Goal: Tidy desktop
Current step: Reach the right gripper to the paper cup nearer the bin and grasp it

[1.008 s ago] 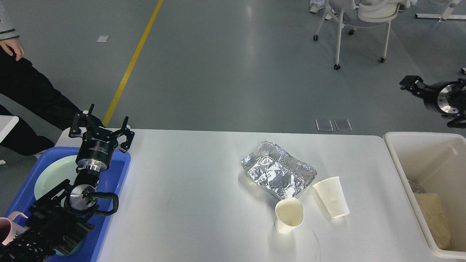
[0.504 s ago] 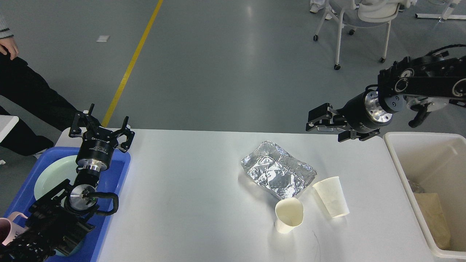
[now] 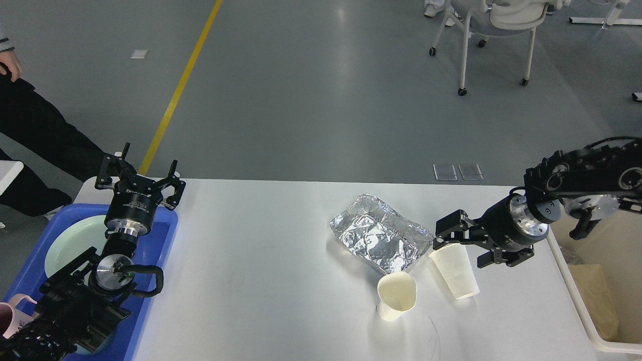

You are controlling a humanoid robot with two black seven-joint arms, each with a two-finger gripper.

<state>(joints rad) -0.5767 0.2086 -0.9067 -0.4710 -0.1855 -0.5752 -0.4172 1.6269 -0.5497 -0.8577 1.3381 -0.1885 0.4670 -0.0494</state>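
The desktop (image 3: 261, 250) is a white tabletop. On it lie a crumpled sheet of silver foil (image 3: 378, 235) and two white paper cups. One cup (image 3: 455, 271) lies just right of the foil. The other cup (image 3: 396, 296) stands upright with its mouth facing up. My right gripper (image 3: 464, 243) is open and hangs well above the right-hand cup. My left gripper (image 3: 140, 175) is open and empty, raised over the far end of the blue tray (image 3: 160, 235).
The blue tray at the left holds a pale green plate (image 3: 65, 245) and a pink mug (image 3: 7, 321). A cream bin (image 3: 577, 301) with some waste inside stands at the right edge. A person (image 3: 30, 125) stands far left, and a chair (image 3: 496, 20) stands behind.
My right arm has swung in from the far right and come down from above the table's back edge toward the right-hand cup. The left arm has not moved.
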